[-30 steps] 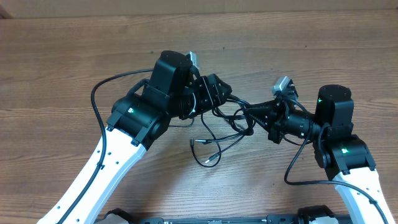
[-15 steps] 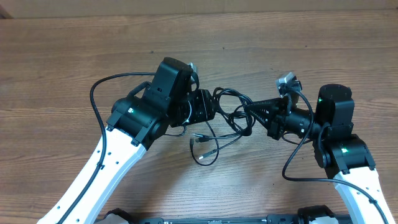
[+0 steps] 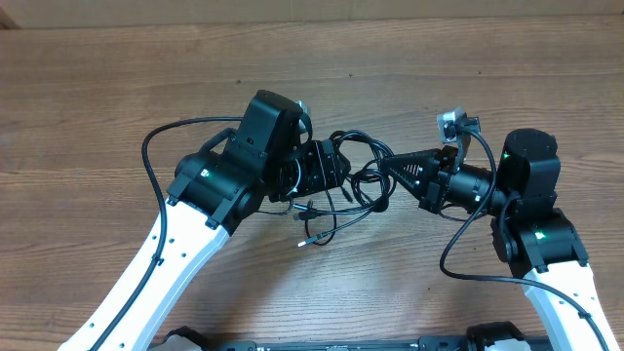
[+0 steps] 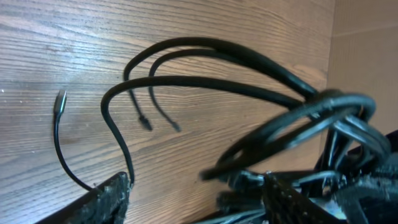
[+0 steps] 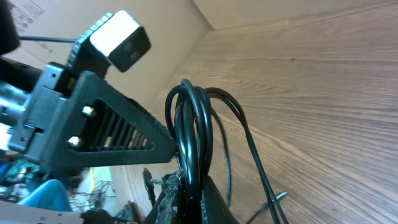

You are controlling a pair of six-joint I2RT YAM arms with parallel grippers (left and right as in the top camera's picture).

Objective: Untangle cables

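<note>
Cables point(image 3: 363, 185): thin, limp, light; tangle hangs between both fingers. Right fingers point(image 5: 166, 198) pinch loop bundle. Left fingers point(image 4: 109, 198) spread, strands between. Best hold: plug end point(image 3: 302, 241) beneath left fingers.

The table point(image 3: 487, 78) is brown wood-grain, matt and smooth, with fine streaks across it. The cables point(image 3: 366, 180) have smooth black sheaths with a soft gloss (rubbery or plastic, by the look). The left gripper point(image 4: 196, 199) has black pads point(image 4: 109, 199) that are finely knurled and rough. The left arm point(image 3: 171, 258) wears smooth white plastic below matt black housing. At the table's far edge stands a plain matt tan board point(image 4: 367, 37).
</note>
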